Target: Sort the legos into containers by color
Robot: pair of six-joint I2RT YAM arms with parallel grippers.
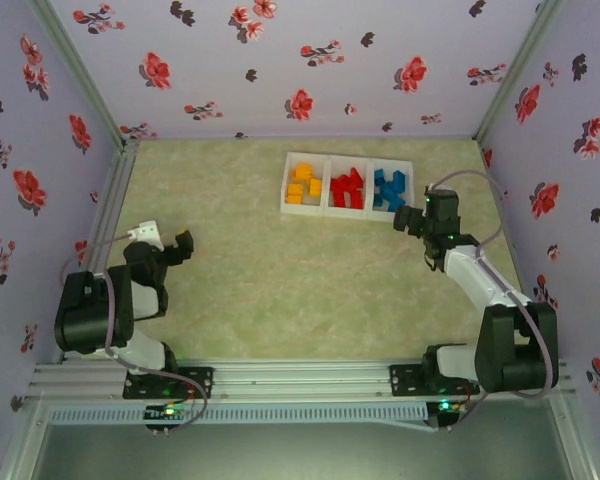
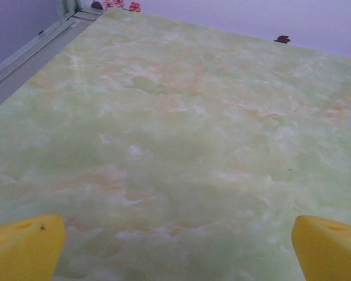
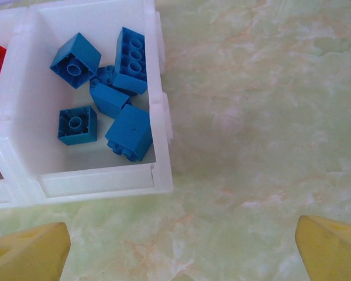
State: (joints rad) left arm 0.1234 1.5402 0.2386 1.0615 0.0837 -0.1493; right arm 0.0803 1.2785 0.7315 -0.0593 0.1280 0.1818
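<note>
At the back centre, the legos [image 1: 348, 188] lie sorted by color in the tray [image 1: 320, 214], the left gripper [image 1: 183, 246] and right gripper [image 1: 412, 220] both gape empty, so sorting looks finished and only retracting remains

1. Tray [image 3: 93, 182]: white.
2. Contents: orange-yellow legos [image 1: 303, 185], red legos [image 1: 347, 188], blue legos [image 3: 128, 133].
3. Desk [image 2: 181, 146]: pale green, marbled, with faint orange veining.
4. Walls [image 1: 280, 60]: lilac, printed with red and dark flowers.
5. Left end effector [image 2: 175, 257] and right end effector [image 3: 181, 252]: yellow fingers [image 2: 23, 249].
</note>
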